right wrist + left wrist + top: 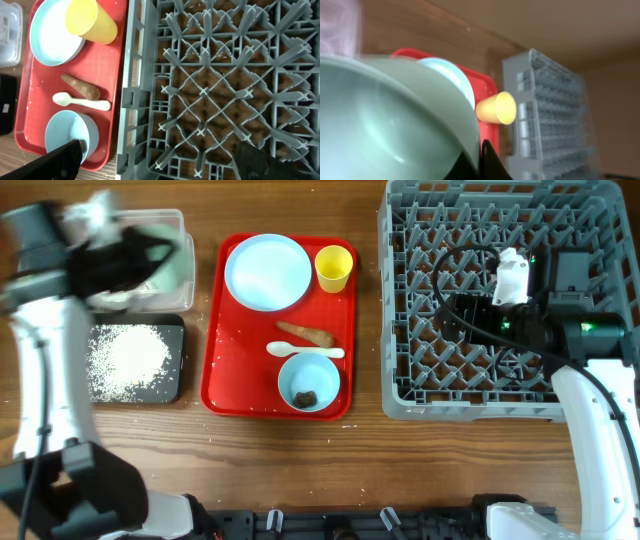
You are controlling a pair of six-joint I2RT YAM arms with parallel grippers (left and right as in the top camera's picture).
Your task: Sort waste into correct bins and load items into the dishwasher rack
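From above, the blurred left gripper (135, 258) holds the mint bowl (168, 270) over the tub (178, 222), left of the red tray (225, 370). Just below the tub, the black tray (175, 385) carries a patch of rice (128, 360). On the red tray lie the plate (267, 272), cup (334, 268), stick (305, 333) and spoon (305, 351), plus the blue bowl (308, 383) with the lump (305, 397) in it. The rack (470, 405), right of the red tray, holds no dishes, and the right gripper (452, 312) hangs over its middle. I'd judge the rice sorted and the racking not yet begun, with stick and lump left to bin. At the left wrist, the mint bowl (385, 120) fills the frame, its rim pinched by a dark finger (487, 165), with the plate (447, 75) and cup (496, 107) beyond. At the right wrist, the fingers (60, 162) are spread wide with nothing between them, above the rack (200, 75) pegs. The strip of table between red tray (110, 75) and rack is narrow. The rack wall stands higher than the tray rim, so dishes must be lifted over it.
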